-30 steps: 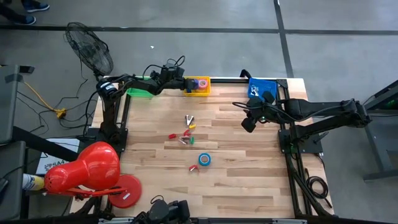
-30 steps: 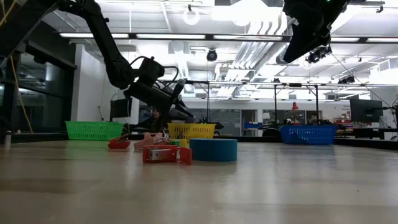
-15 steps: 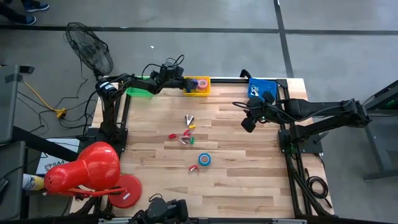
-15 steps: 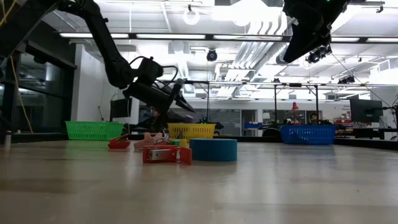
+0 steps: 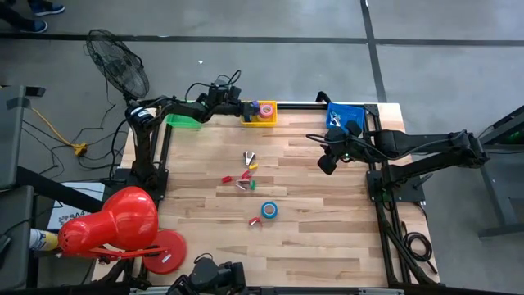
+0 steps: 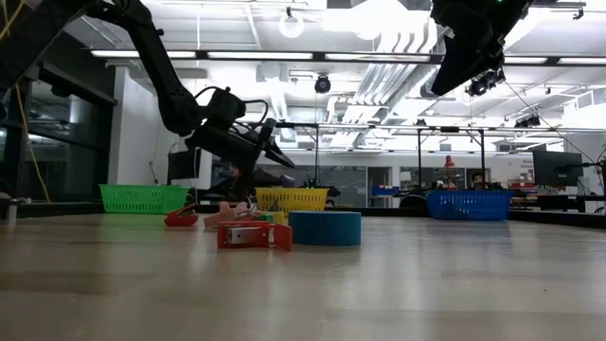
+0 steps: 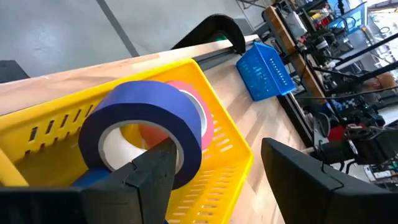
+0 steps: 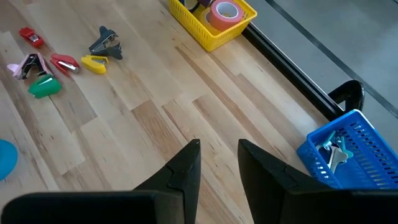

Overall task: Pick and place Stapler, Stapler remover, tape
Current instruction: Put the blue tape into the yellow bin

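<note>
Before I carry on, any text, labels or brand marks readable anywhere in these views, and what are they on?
"SA…": dark letters on the white box on the floor beside the table's left edge, cut off by the red object lying over it; the rest cannot be read.
Tape rolls, yellow basket, blue basket: no print visible.
Room signs in the low view: too small to read.

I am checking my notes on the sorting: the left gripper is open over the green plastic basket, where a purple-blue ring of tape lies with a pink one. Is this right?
Not quite. The left gripper is open over the yellow plastic basket, not the green one. The left wrist view shows the purple-blue ring of tape there with the pink one.
</note>
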You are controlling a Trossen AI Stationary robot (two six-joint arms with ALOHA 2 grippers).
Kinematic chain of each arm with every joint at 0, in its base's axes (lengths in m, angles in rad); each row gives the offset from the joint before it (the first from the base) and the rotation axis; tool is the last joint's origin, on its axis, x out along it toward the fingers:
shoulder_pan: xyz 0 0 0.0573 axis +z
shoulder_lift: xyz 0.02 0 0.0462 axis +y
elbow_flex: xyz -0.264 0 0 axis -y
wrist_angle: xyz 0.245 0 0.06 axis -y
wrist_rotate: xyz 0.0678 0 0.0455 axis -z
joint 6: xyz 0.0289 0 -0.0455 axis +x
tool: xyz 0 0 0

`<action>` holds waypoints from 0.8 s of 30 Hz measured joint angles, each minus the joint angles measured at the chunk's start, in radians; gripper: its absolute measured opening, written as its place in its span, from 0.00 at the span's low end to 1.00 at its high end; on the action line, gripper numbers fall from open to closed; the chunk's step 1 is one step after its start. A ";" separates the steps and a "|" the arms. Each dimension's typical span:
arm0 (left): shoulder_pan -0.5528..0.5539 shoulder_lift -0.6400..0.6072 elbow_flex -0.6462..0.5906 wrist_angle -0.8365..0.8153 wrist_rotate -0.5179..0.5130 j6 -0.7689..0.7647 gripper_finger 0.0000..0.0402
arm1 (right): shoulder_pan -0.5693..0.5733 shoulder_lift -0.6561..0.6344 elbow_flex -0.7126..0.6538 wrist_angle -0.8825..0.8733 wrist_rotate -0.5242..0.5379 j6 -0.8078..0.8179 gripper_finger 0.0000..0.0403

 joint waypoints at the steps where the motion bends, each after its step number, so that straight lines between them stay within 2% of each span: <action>1: 0.000 0.000 0.000 0.001 0.001 0.000 0.58 | 0.000 0.000 0.000 0.000 0.000 0.000 0.24; 24: 0.014 -0.007 -0.001 -0.005 -0.007 -0.018 0.58 | 0.000 0.000 0.000 0.000 -0.008 0.023 0.24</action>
